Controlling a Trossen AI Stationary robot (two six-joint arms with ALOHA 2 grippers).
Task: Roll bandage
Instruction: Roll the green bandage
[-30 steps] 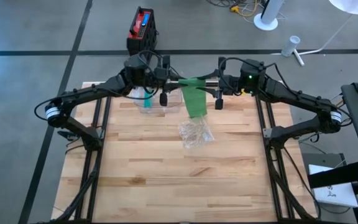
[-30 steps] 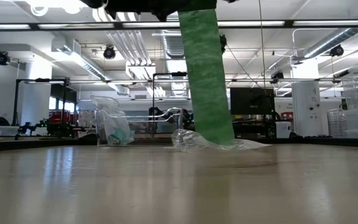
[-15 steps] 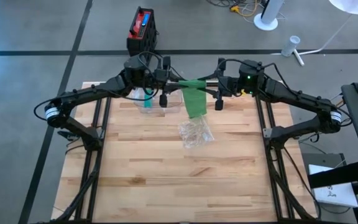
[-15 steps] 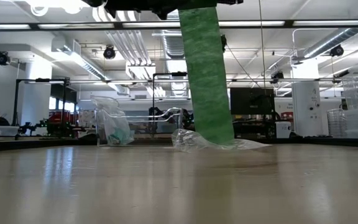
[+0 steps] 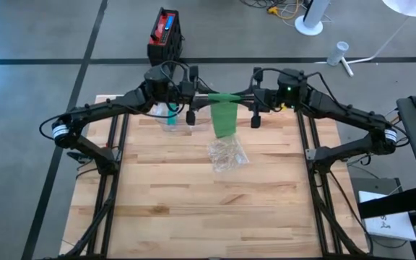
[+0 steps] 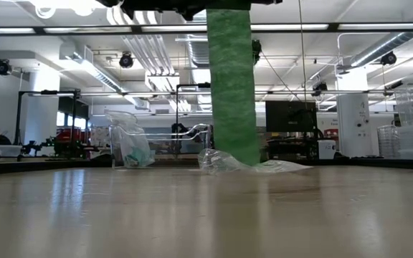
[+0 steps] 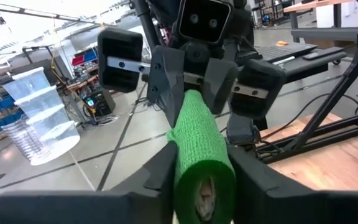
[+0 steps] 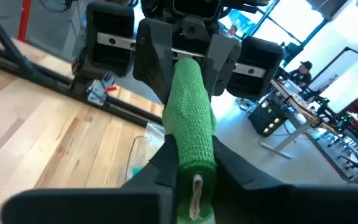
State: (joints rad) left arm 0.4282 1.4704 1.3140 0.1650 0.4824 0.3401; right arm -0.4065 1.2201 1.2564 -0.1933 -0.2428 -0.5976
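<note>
table: pale wood slats [image 5: 193, 209], filling the lower middle of the high view.
left gripper [image 5: 202, 99]: top centre of the high view, just left of the roll, closed on its left end.
right gripper [image 5: 243, 98]: facing it from the right at the same height, closed on the other end.
bandage [image 5: 224, 119]: green; rolled core spans the gap between the two grippers, held well above the table; a loose tail hangs straight down from it, upper centre in the low view [image 6: 232, 86].
wrapper: crumpled clear plastic [image 5: 227, 154] on the table below the tail; whether the tail's end touches it is hard to tell.
box: clear container [image 5: 173, 115] behind the left gripper, upper left of centre.
handling: looks light, soft, crinkled crepe; likely squashes under pressure and grips well rather than slipping.
hold: the firm core ends, as now; the tail is limp and would swing or wind crooked unless kept taut.
</note>
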